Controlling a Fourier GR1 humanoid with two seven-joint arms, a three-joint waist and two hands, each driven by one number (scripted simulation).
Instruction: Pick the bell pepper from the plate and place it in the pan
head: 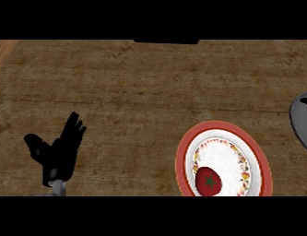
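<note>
A kitchen: a brown wood-grained counter (149, 92) carries a patterned plate (251, 152) and a grey pan (305, 129).

Illumination is even and moderate across the counter (142, 92), with no identifiable direction of light. No distinct cast shadows appear beneath the left hand (59, 150) or the plate (186, 152). The hand reads as a near-uniform black shape with little surface shading. The white centre of the plate is the brightest area and shows no glare. The grey pan (305, 129) at the right edge shows a soft gradient, without a specular highlight. The red bell pepper (209, 180) is saturated, with slightly darker shading at its edge.
</note>
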